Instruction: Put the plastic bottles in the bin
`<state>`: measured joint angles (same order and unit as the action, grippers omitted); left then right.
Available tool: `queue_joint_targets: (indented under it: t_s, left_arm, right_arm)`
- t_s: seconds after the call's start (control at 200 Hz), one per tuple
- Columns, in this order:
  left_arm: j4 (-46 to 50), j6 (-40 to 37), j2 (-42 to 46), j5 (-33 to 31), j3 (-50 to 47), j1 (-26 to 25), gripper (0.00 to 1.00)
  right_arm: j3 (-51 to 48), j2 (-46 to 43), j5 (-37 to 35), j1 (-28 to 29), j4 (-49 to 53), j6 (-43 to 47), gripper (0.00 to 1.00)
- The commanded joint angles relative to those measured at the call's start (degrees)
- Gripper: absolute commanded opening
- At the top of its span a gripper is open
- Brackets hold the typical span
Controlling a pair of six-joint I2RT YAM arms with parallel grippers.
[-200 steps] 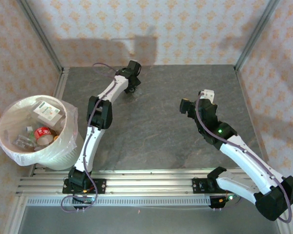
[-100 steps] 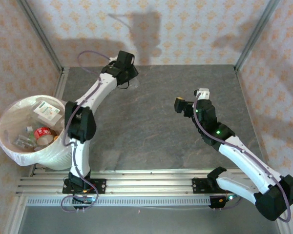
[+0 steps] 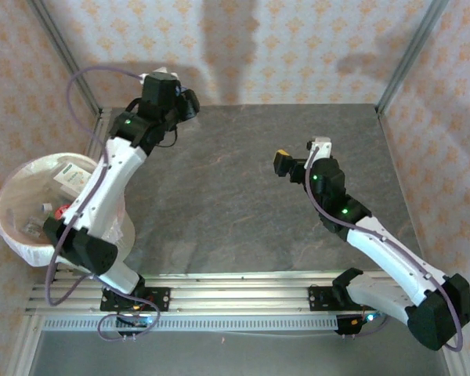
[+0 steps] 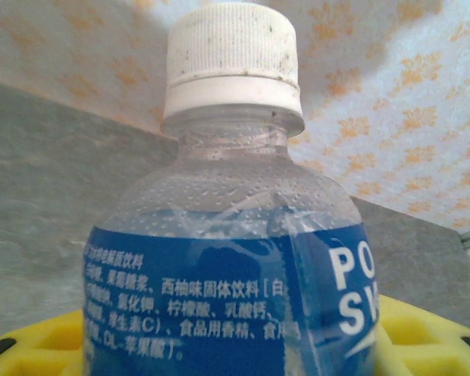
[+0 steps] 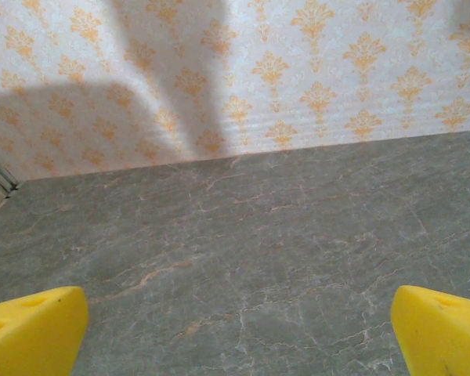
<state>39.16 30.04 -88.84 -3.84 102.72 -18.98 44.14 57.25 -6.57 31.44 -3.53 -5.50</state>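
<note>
A clear plastic bottle [image 4: 227, 258] with a blue label and a scuffed white cap stands upright between the yellow fingers [image 4: 427, 333] of my left gripper [image 4: 231, 345], which is shut on it. Seen from above, that gripper [image 3: 182, 102] hangs raised near the table's back left corner, right of and beyond the bin [image 3: 0, 223]. The round white bin, lined with a bag, holds several bottles [image 3: 56, 213]. My right gripper [image 3: 285, 164] is open over the middle of the table; its yellow fingertips [image 5: 31, 329] frame bare stone with nothing between them.
The dark stone table [image 3: 243, 204] is walled by patterned paper and metal posts [image 3: 63, 55]. A clear plastic container with a white label [image 3: 65, 174] lies in the bin. The left arm's forearm [image 3: 102, 188] crosses above the bin's right rim. An aluminium rail [image 3: 235, 298] runs along the near edge.
The left arm has swung up and to the left with the bottle, from the back middle toward the back left corner. The right gripper has drifted slightly left and stayed open.
</note>
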Motion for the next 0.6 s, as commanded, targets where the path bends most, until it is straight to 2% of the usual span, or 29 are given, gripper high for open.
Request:
queue_joint_targets:
  t_s: [0.0,0.085,0.205,0.31,0.46,0.595]
  left_arm:
    - [8.2,-6.4,5.4,-8.2,2.2,0.9,0.55]
    - [14.0,-7.8,8.0,-13.7,4.9,1.1,0.55]
    - [21.0,-10.1,11.7,-25.8,7.6,1.5,0.56]
    - [27.0,-10.1,14.2,-33.7,9.9,3.5,0.55]
    - [43.6,-6.4,13.8,-52.0,17.8,6.6,0.55]
    - [50.6,-3.2,16.1,-54.5,16.8,14.8,0.53]
  right_arm:
    - [0.1,0.9,0.0,-0.2,-2.9,0.4,0.99]
    - [0.2,1.6,-0.2,-0.2,-3.1,-0.2,1.00]
    - [0.2,2.6,-0.6,-0.2,-3.6,-1.1,0.99]
    - [0.9,3.5,-0.3,-0.2,-3.6,-1.0,0.99]
    - [1.6,4.8,-0.4,-0.2,-4.1,-1.2,0.99]
    - [3.2,6.7,0.4,-0.2,-3.6,-0.8,0.99]
